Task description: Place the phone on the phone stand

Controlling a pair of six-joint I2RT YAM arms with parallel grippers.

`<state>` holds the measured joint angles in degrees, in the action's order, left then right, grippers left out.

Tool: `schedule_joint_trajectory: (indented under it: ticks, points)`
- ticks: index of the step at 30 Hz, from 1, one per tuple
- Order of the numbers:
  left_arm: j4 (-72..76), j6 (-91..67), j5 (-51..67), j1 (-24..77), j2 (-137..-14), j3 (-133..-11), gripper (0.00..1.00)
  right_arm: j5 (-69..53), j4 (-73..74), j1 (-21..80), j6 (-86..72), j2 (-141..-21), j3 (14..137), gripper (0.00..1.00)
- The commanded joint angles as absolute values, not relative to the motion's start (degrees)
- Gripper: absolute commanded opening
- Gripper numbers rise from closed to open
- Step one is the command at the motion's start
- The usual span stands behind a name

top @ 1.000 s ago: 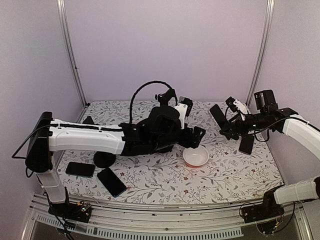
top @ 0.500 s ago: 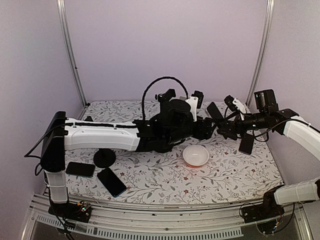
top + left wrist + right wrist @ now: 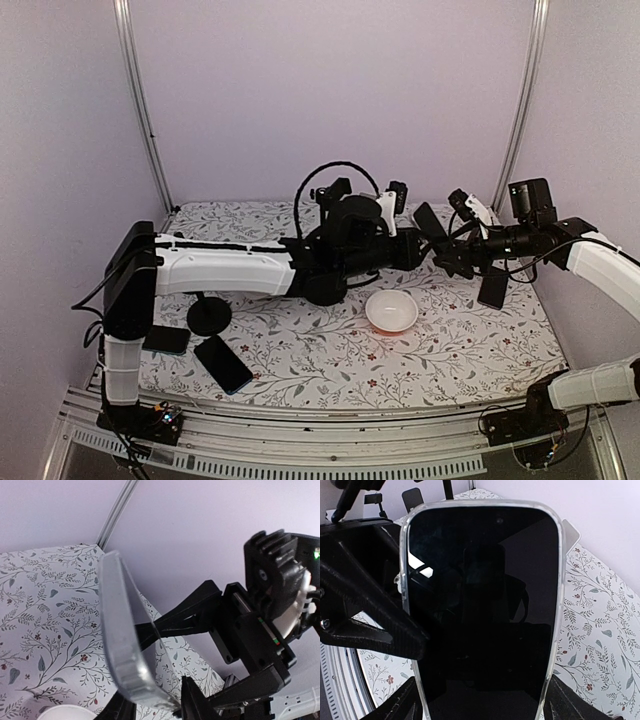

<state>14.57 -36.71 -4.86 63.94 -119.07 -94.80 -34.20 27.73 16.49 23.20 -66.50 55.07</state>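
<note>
A black phone (image 3: 480, 605) in a clear case is in the air, with my right gripper (image 3: 480, 702) shut on its long sides. In the top view the phone (image 3: 430, 226) tilts up between both arms. My left gripper (image 3: 412, 248) has reached across from the left to it. In the left wrist view the phone (image 3: 120, 630) shows edge-on, and its near end sits between the left gripper (image 3: 157, 706) fingers, which are still closing on it. The phone stand (image 3: 208, 316), black with a round base, stands at the table's left.
A white bowl (image 3: 391, 312) sits below the two grippers. Two dark phones (image 3: 160, 338) (image 3: 222, 363) lie near the front left. Another dark slab (image 3: 492, 288) is at the right edge. The floral cloth (image 3: 300, 360) covers the table.
My left arm has swung right from above the bowl up to the phone, and its jaws have narrowed around the phone's end. The right arm and phone have stayed in place.
</note>
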Motion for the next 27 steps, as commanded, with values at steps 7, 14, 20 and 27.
schedule_joint_trajectory:
  ticks: [7,14,20,27]
  points:
    - [20.24,-35.59,0.05,63.19,-120.08,-95.81,0.12,-36.51,24.26,17.44,23.22,-66.61,55.41,0.38]
    - [22.75,-33.21,1.54,63.17,-119.06,-94.14,0.0,-39.52,26.51,17.37,24.46,-67.47,55.99,0.79]
    - [22.5,-27.09,2.02,63.07,-116.01,-91.68,0.0,-39.59,31.17,16.77,26.56,-67.76,58.06,0.99]
    - [18.12,-15.34,10.49,61.82,-108.75,-87.55,0.0,-50.27,35.03,12.41,28.79,-68.27,62.38,0.99]
